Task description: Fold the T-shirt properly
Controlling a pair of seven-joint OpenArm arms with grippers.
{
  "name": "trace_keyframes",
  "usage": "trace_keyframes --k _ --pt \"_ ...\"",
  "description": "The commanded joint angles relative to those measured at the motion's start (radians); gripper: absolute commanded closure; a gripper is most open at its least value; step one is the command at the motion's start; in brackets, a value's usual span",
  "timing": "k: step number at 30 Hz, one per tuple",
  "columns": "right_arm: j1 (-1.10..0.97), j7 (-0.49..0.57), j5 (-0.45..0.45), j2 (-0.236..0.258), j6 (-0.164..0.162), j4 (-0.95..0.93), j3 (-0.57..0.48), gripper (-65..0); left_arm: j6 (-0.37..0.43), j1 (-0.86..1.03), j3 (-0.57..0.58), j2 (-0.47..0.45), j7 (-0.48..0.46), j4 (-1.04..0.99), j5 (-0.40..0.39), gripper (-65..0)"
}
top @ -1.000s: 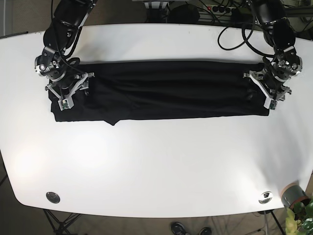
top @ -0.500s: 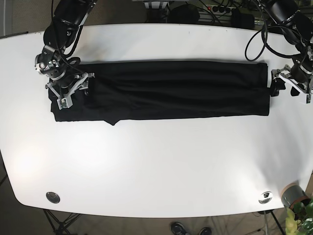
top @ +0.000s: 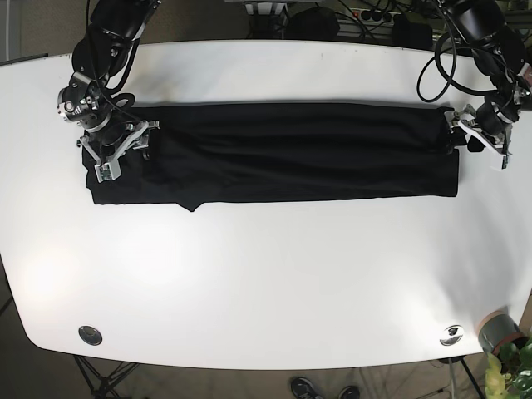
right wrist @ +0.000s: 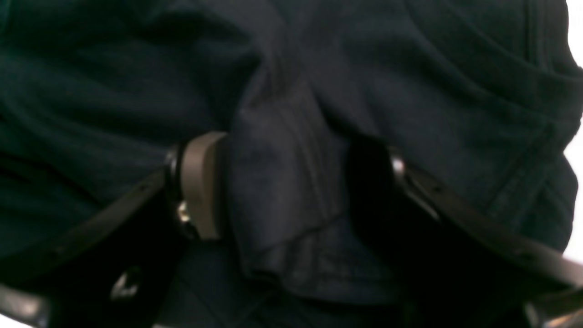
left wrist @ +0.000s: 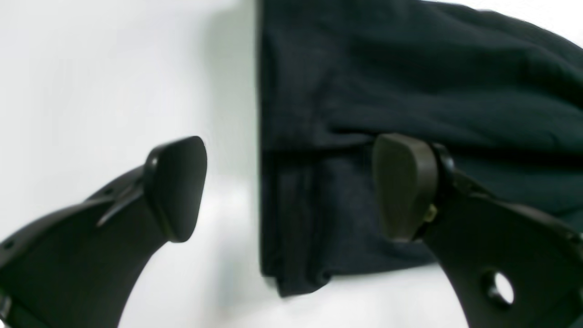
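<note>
While the black T-shirt (top: 283, 153) is lying as a long narrow band across the far half of the white tabletop (top: 266, 283), we are working at its two short ends; the sides are already folded in, so we are judging that the step in hand is taking hold of the ends for the crosswise fold.

Our right gripper (right wrist: 291, 191) is sitting over the end on the base view's left, and its jaws are pinching a raised ridge of cloth between them; the fabric is filling the gap from pad to pad, so we are counting that end as held.

Our left gripper (left wrist: 291, 187) is hovering at the opposite end with its jaws standing wide apart and gripping nothing; one pad is hanging over the bare tabletop just beside the hem, the other is hanging over the cloth, so the folded edge is lying between them.

We are judging that the next move calls for lowering the left jaws onto that edge and closing on all the layers together; a small lip of fabric is sticking out along the near edge toward the left in the base view, and it may be needing a tuck.
</note>
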Motion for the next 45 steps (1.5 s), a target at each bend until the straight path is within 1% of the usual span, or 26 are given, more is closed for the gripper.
trace_keyframes --k 1,3,6,12,19,21,22,24,25,28,29,33,35,38,43,45 --pt "-0.006 -0.043 -0.016 0.002 -0.002 0.002 0.001 -39.3 -0.001 -0.026 0.003 -0.019 -0.018 0.007 -0.013 -54.2" --pt "-0.006 -0.043 -0.016 0.002 -0.002 0.002 0.004 -39.3 -0.001 -0.038 0.012 0.003 -0.018 0.001 -0.012 -54.2" --pt "-0.006 -0.043 -0.016 0.002 -0.002 0.002 0.004 -39.3 -0.001 -0.046 0.021 0.012 -0.018 -0.033 -0.01 -54.2" --pt "-0.006 -0.043 -0.016 0.0 -0.002 0.0 0.006 -39.3 -0.001 -0.101 0.027 0.015 -0.02 -0.142 -0.01 -54.2" --pt "-0.006 -0.043 -0.015 0.0 -0.002 0.0 0.006 -39.3 -0.001 -0.099 0.075 0.012 -0.02 -0.157 -0.012 -53.6" --pt "-0.006 -0.043 -0.015 0.0 -0.002 0.0 0.006 -39.3 -0.001 -0.099 0.078 0.014 -0.02 -0.16 -0.009 -49.2" --pt "-0.006 -0.043 -0.015 0.0 -0.002 0.0 0.006 -39.3 -0.001 -0.099 0.083 0.015 -0.02 -0.162 -0.009 -43.6" --pt "-0.006 -0.043 -0.015 0.0 -0.002 0.0 0.006 -39.3 -0.001 -0.099 0.106 0.015 -0.018 -0.162 -0.009 -34.7" --pt "-0.006 -0.043 -0.015 0.0 -0.002 0.0 0.006 -39.3 -0.001 -0.099 0.13 0.012 -0.018 -0.162 -0.009 -27.4" --pt "-0.006 -0.043 -0.015 0.0 -0.002 0.0 0.006 -39.3 -0.001 -0.099 0.175 0.009 -0.018 -0.156 -0.009 -14.7" --pt "-0.006 -0.043 -0.015 -0.001 -0.002 0.0 0.006 -39.3 -0.001 -0.099 0.182 0.009 -0.018 -0.153 -0.01 -12.1" --pt "-0.004 -0.043 -0.015 -0.003 -0.002 0.0 0.006 -39.3 -0.001 -0.099 0.184 0.009 -0.018 -0.144 -0.01 -8.2" --pt "-0.004 -0.041 -0.015 -0.012 -0.002 0.0 0.006 -39.3 -0.001 -0.092 0.184 0.009 -0.021 -0.107 -0.01 -5.8" --pt "-0.004 -0.041 -0.015 -0.015 -0.002 0.0 0.006 -39.3 -0.001 -0.063 0.184 0.011 -0.023 0.004 -0.01 -3.9" --pt "-0.004 -0.041 -0.015 -0.021 -0.002 0.0 0.006 -39.3 -0.001 -0.021 0.207 0.023 -0.016 0.232 -0.01 -3.6" --pt "-0.004 -0.041 -0.015 -0.021 -0.002 0.0 0.006 -39.3 0.035 -0.01 0.242 0.044 -0.016 0.297 -0.01 -3.6"
